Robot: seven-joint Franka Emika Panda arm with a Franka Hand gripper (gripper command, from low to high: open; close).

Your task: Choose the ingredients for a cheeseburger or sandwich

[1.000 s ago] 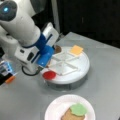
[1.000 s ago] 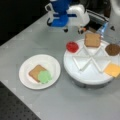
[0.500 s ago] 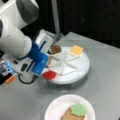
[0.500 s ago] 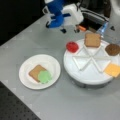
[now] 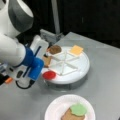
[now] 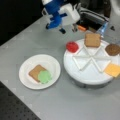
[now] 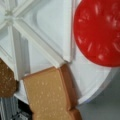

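Observation:
In a front view my gripper hangs open and empty just beyond the tray's rim, nearest the red tomato disc. The white divided tray also holds a bread square, a dark-brown patty and yellow cheese. In the wrist view the tomato lies at the upper right and the bread below it; no fingers show there. The sandwich is a bread square with green lettuce on it, lying on the paper plate. My wrist body hides the fingers beside the tomato.
A grey and black box stands behind the tray, with a small orange piece beside it. A dark post rises at the table's back. A black mat borders the table's corner.
The arm has shifted a little toward the tray's tomato side. The food pieces on the tray and plate have not moved.

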